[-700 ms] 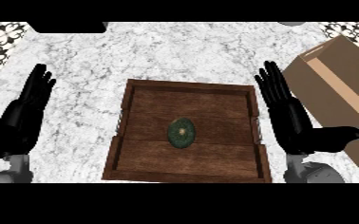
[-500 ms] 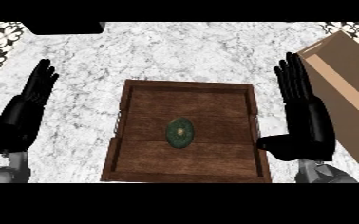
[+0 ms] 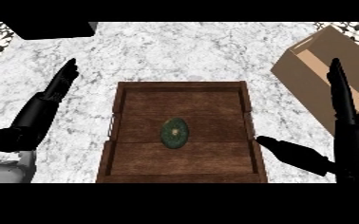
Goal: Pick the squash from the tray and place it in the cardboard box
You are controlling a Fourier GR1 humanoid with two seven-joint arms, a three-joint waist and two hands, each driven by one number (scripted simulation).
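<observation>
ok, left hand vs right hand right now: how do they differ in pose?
The left hand sits left of the tray, fingers together, thumb not visibly spread. The right hand sits right of the tray with its thumb splayed toward the tray's right rim. The right hand overlaps the cardboard box; the left is over bare counter. Both are open, fingers straight, and neither touches the squash.

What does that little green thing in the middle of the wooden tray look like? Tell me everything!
The squash is small, dark green and oval, with a pale spot at its centre that may be the stem end. It lies near the middle of the brown wooden tray, its long side running away from the robot. Only the tray's floor touches it; neither hand is on it.
</observation>
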